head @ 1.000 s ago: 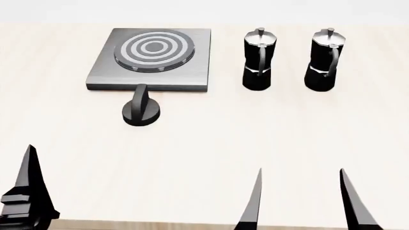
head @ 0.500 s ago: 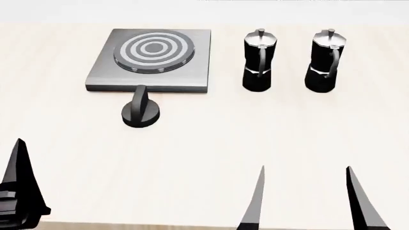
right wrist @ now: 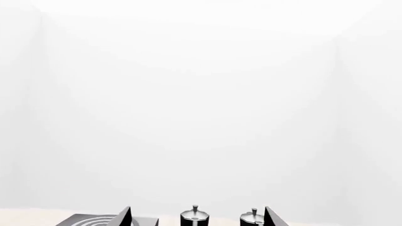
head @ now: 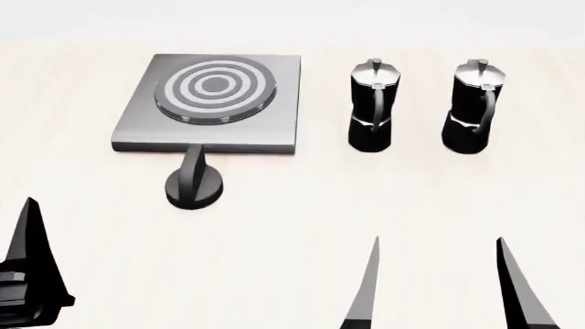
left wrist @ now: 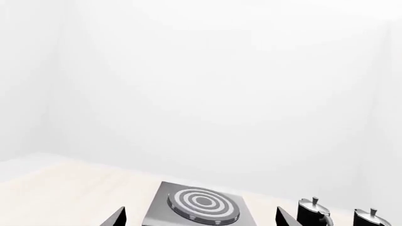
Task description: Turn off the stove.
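Since the earlier frame my view had tipped, sliding the stove (head: 208,103) and knob (head: 193,184) nearer. Right claw (head: 439,288) gaped wide, unladen; left claw (left wrist: 197,217) too, both well short of the knob.

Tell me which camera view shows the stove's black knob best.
The head view: the knob shows whole, on the table in front of the stove slab, with neither pincer near it. The left wrist view shows only the slab and the pot tops, the knob below its frame. The right wrist view catches just a slab corner and the pot tops.
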Robot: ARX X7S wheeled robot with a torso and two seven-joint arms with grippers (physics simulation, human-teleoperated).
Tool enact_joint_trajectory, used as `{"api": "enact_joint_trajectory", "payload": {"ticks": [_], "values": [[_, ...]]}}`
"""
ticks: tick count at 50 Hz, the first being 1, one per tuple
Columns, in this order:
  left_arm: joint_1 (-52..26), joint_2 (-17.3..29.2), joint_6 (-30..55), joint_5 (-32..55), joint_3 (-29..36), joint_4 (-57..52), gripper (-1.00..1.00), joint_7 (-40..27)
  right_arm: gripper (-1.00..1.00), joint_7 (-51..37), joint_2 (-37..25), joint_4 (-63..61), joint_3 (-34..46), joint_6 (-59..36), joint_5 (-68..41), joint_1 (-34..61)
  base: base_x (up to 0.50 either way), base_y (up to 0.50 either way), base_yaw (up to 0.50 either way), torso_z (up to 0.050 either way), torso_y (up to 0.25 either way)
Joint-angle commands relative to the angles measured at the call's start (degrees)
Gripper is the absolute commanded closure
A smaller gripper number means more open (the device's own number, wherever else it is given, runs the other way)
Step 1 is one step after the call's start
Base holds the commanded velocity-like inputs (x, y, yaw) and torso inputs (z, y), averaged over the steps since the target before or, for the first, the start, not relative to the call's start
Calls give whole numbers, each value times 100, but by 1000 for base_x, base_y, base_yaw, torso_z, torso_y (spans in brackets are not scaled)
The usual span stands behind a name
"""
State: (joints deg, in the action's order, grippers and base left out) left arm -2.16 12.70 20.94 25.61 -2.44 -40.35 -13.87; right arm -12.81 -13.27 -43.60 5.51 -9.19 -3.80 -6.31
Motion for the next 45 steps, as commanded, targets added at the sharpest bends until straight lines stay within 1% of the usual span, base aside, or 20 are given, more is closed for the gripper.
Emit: {"api": "enact_joint_trajectory", "payload": {"ticks": [1,45], "values": [[9,-56,-5,-2,-88,5,-100,93,-100,82,69,32,-116,23,82,-2,191,0,0,0,0],[13,166,-284,23,135,192,-100,-154,-100,-74,-78,41,-37,10,1,-4,202,0,0,0,0]]}}
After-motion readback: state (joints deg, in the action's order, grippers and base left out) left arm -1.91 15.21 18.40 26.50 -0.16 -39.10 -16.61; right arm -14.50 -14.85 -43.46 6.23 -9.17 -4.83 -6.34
